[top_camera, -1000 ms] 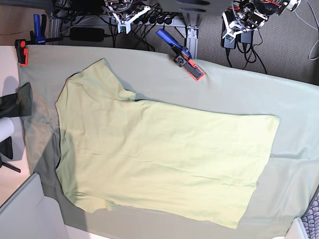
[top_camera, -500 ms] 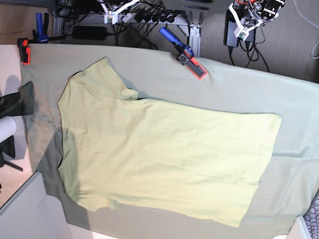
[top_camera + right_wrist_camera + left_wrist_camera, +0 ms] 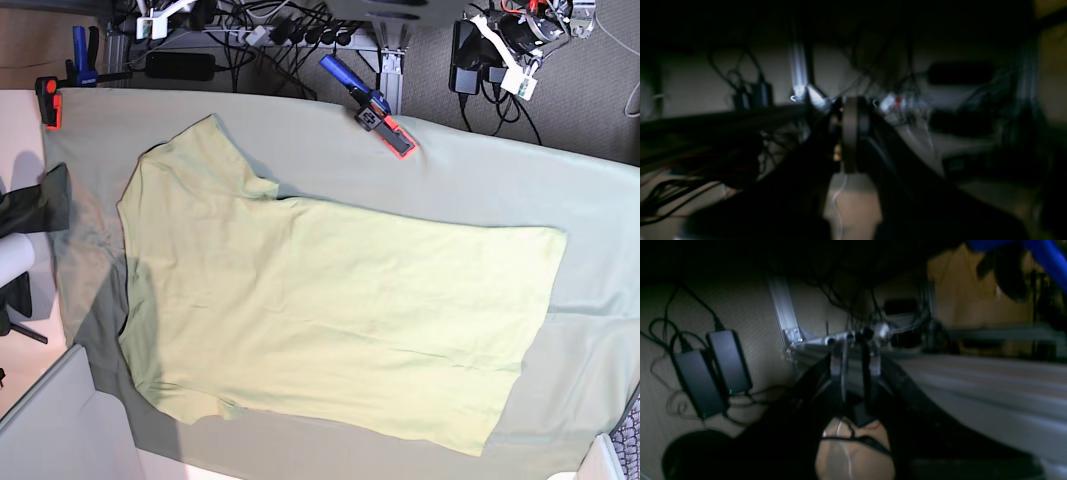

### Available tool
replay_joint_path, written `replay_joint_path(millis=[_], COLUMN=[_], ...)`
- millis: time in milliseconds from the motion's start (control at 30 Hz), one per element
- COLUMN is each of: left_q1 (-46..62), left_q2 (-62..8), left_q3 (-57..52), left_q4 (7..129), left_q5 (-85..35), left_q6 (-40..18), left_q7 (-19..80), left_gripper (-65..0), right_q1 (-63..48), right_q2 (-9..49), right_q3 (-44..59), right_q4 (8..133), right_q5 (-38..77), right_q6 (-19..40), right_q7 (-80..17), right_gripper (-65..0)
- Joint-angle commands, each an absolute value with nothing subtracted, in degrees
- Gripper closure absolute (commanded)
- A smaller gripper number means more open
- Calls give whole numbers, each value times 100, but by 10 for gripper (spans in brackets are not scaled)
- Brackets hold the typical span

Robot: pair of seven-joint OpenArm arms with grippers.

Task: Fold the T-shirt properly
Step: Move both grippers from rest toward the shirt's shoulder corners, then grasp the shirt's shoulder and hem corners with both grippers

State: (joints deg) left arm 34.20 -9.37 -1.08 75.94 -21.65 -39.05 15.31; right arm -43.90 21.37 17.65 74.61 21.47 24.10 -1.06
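On the tabletop (image 3: 600, 200), T-shirt (image 3: 330, 320) lies spread flat mid-frame, neck at 9 o'clock, hem at 3, ready for a first fold. Left gripper (image 3: 855, 368) at 1 o'clock: jaws slightly parted, empty. Right gripper (image 3: 850, 133) at 11: jaws pressed together, empty. Both in motion, off the cloth.

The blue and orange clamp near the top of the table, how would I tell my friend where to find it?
Start at the big grey-green cloth covering the table, with the pale yellow-green T-shirt spread flat on it. Follow the cloth's far edge, above the shirt's middle, to the clamp lying slanted there. Its blue handle and orange end are the brightest colours along that stretch; the other clamps sit far off at the far left corner.
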Motion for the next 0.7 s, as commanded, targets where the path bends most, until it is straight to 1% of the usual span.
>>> replay_joint_path(millis=[0, 100, 200, 300, 333, 367, 433, 467, 500, 533, 567, 667], left_q1=[3553, 3837, 4034, 4150, 4165, 4187, 4241, 4268, 4309, 4342, 4379, 4460], left_q2=[-954, -956, -956, -954, -954, -954, -956, -956, -956, -956, -954, -956], left_q3=[-117, -117, -117, -117, -117, -123, -123, -126, -128, -128, -126, -128], left_q4=[7935, 8764, 9489, 10016, 10121, 10197, 10248, 10248, 10248, 10248, 10248, 10248], left_q5=[-2252, -2252, -2425, -2665, -2749, -2812, -2921, -2956, -2961, -2958, -2958, -2956], left_q6=[-4000, -4000, -4000, -4000, -4000, -4000, -4000, -4000, -4000, -4000, -4000, -4000], left_q7=[1514, 1553, 1647, 2086, 2263, 2405, 2545, 2563, 2556, 2558, 2556, 2556], left_gripper=[-83, -84, -100, -152, -174, -196, -234, -242, -242, -242, -242, -242], right_q1=[-4584, -4847, -4803, -4563, -4445, -4316, -4058, -3942, -3826, -3708, -3588, -3264], right_q2=[2211, 2204, 2204, 2204, 2204, 2204, 2202, 2200, 2185, 2169, 2137, 2040], right_q3=[1881, 2154, 2491, 2842, 2939, 3017, 3100, 3100, 3100, 3100, 3096, 3030], right_q4=[7808, 8720, 9397, 9804, 9867, 9896, 9883, 9876, 9865, 9850, 9819, 9657], right_q5=[2211, 2327, 2862, 3376, 3522, 3671, 3946, 4056, 4150, 4246, 4311, 4403], right_q6=[2491, 2488, 2486, 2486, 2486, 2484, 2416, 2316, 2178, 2008, 1844, 1708], right_q7=[-10, -165, -624, -1085, -1208, -1334, -1490, -1566, -1640, -1730, -1833, -2001], right_gripper=[0, 0, 0, -1, -31, -80, -221, -293, -353, -394, -414, -416])
